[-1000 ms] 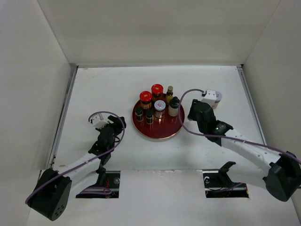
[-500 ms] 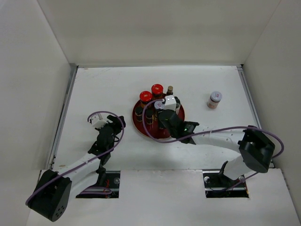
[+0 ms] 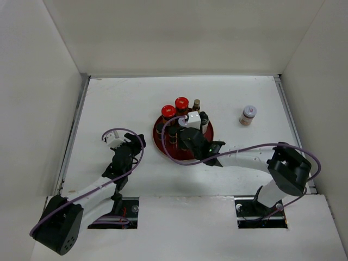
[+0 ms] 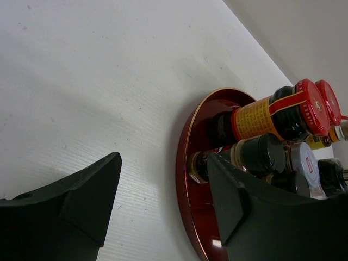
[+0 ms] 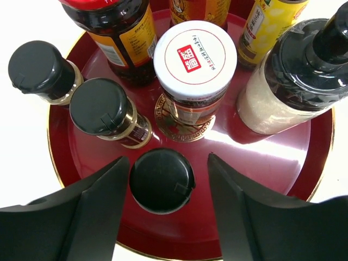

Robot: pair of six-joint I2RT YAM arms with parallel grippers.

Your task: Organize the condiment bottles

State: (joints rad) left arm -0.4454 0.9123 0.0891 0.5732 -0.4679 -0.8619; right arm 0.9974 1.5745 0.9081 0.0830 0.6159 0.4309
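Condiment bottles, position: most stand upright in a cluster on the round red tray (image 5: 272, 152). One small black-capped bottle (image 5: 161, 180) is nearest the lower edge of the right wrist view. Two more like it (image 5: 100, 106) sit up and to the left. A white-lidded jar (image 5: 194, 57) stands at the tray's centre. A pale bottle with a black cap (image 5: 288, 76) is on the right, just beside the jar. Behind them, along the top edge, are a dark sauce bottle (image 5: 117, 32) and a yellow-labelled one (image 5: 269, 19). In the left wrist view, two red-capped bottles (image 4: 307, 106) show on the tray's far side.

One white-capped jar (image 3: 248, 115) stands alone on the worktop (image 3: 136, 103), well apart from the tray, toward the right of the top view.

Right claw (image 5: 166, 163): spread wide and low over the tray's near part. Its fingers (image 5: 81, 217) flank the nearest black-capped bottle, and a gap shows on the right side. I see no grip on it.

Left claw (image 4: 163, 160): fingers apart, nothing between them but bare worktop. It sits left of the tray in the top view, facing the rim.
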